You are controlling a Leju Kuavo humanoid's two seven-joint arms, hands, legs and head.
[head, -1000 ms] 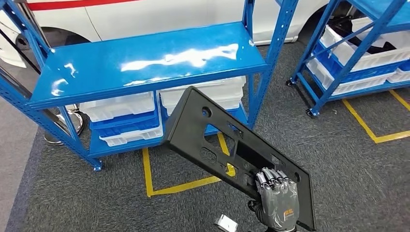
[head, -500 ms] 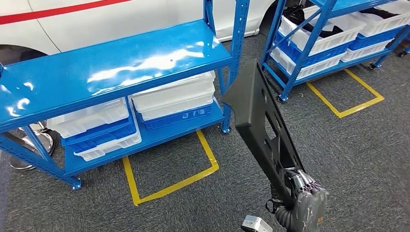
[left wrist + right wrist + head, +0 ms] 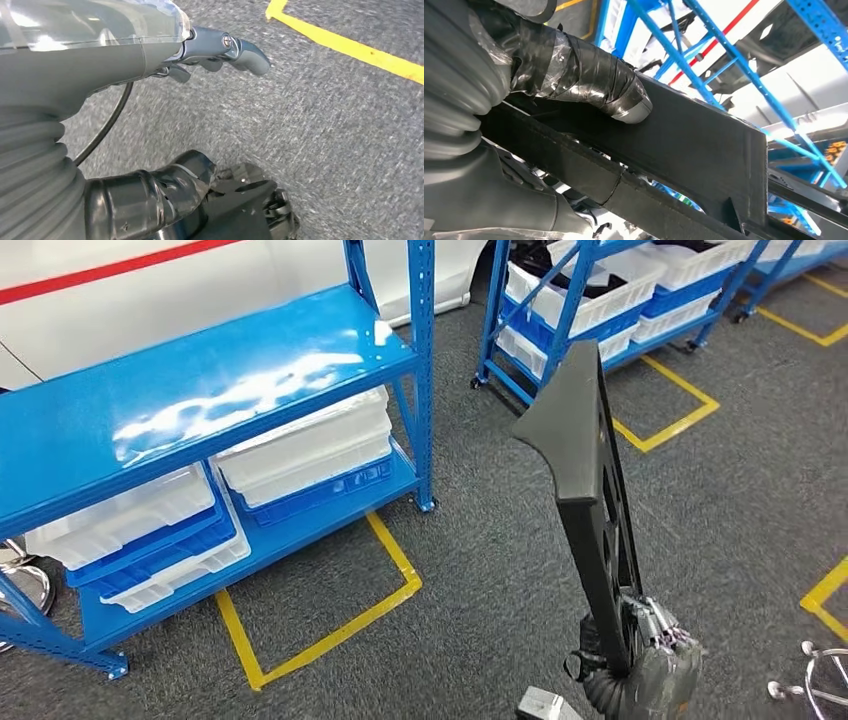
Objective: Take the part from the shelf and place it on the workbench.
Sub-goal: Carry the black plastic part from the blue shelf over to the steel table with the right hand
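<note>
The right hand (image 3: 648, 655) grips the lower end of the black part (image 3: 590, 470), which stands nearly upright and edge-on over grey carpet, its top edge well apart from the blue shelf (image 3: 190, 390) and from the second rack (image 3: 560, 300). The left hand (image 3: 150, 200) hangs over bare carpet near a yellow floor line (image 3: 350, 47); its fingers appear loosely apart, though the view is poor.

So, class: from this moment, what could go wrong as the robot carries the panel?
1. The right hand grips the long black panel at its bottom end only, so it may tip or slip.
2. The panel's top edge is well clear of the blue shelf but could clip a post if swung toward it.
</note>
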